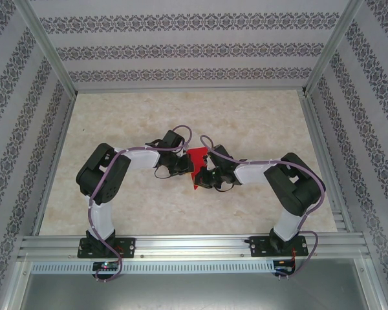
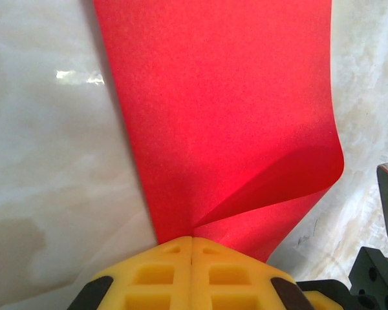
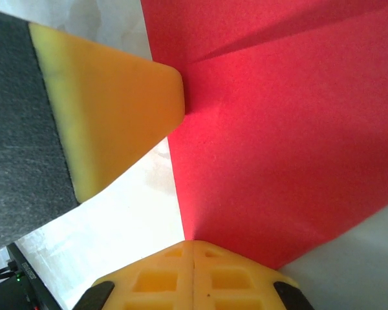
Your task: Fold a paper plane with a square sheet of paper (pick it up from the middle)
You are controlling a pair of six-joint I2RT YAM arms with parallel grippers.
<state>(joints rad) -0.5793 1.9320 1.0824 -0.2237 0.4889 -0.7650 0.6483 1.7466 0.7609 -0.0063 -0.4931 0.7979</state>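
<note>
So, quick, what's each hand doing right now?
The left hand is closed, pinching the red paper.
The right hand is closed too, pinching the same sheet.

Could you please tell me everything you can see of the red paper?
The paper is thin, bright red, plain and matte. It is held over the table, bowed rather than flat, with a soft crease spreading from the left gripper, which is shut on its edge. The right gripper is shut on its edge too.
</note>
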